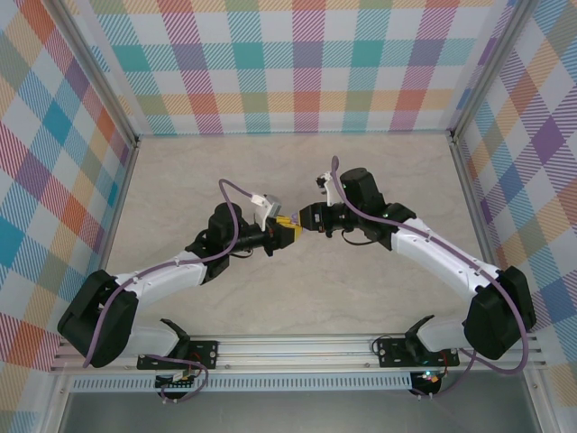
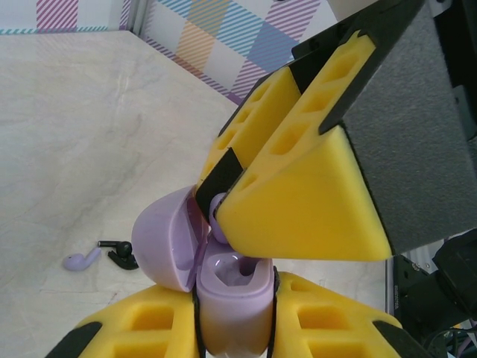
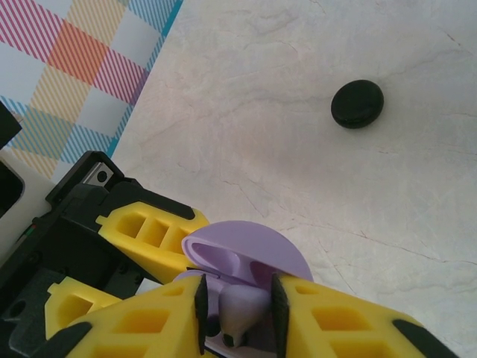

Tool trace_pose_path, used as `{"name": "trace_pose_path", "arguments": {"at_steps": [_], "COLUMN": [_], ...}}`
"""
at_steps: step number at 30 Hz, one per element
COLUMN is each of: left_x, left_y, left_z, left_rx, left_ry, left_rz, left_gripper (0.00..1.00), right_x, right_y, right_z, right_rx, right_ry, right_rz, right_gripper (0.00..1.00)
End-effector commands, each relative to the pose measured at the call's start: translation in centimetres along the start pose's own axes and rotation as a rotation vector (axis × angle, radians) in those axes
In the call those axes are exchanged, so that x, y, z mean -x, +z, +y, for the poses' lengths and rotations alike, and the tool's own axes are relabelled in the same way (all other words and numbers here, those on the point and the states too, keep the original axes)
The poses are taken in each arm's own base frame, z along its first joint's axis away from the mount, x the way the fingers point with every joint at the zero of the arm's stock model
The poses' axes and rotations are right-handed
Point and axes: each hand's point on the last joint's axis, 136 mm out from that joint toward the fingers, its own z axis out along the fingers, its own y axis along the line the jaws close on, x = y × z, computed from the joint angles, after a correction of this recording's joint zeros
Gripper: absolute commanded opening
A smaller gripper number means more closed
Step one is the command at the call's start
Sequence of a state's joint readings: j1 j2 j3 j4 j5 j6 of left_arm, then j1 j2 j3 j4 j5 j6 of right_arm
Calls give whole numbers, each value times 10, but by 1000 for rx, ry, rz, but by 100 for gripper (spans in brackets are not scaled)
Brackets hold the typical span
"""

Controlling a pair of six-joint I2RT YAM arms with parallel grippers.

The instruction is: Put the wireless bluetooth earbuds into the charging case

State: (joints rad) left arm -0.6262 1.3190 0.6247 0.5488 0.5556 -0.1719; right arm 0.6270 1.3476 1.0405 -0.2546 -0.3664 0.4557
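My left gripper (image 1: 287,232) is shut on the lavender charging case (image 2: 235,298), whose lid (image 2: 168,242) hangs open to the left. My right gripper (image 1: 308,221) meets it tip to tip above the middle of the table. A lavender earbud (image 3: 244,307) stands between the right gripper's pads (image 3: 277,306), its lower end down in the case; a thin dark gap shows on its left side. From the left wrist, that earbud (image 2: 216,206) peeks out under the right gripper's yellow fingertips (image 2: 298,216), just over the case's well. A second lavender earbud (image 2: 80,259) and two black earbuds (image 2: 119,252) lie on the table.
A round black puck (image 3: 358,103) lies on the marble-look table (image 1: 225,180) beyond the grippers. Checked walls close the table on three sides. Both arms reach in from the near edge and meet mid-table.
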Motion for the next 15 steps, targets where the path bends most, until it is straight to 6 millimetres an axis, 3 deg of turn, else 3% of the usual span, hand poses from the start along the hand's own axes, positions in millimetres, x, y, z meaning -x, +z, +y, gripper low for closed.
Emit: {"name": "trace_pose_path", "arguments": {"at_steps": [1, 15], "left_x": [21, 18], "left_y": [0, -4], "left_z": [-13, -11], "left_rx": [-39, -18], "left_ry": [50, 63], "left_rz": [-68, -55], "left_gripper": [22, 22], "right_x": [1, 7], "right_y": [-2, -19], "right_z": [4, 0], "right_rx": [-7, -76], "right_ry": [-13, -32], "right_rz": [8, -44], "right_gripper": [35, 54]}}
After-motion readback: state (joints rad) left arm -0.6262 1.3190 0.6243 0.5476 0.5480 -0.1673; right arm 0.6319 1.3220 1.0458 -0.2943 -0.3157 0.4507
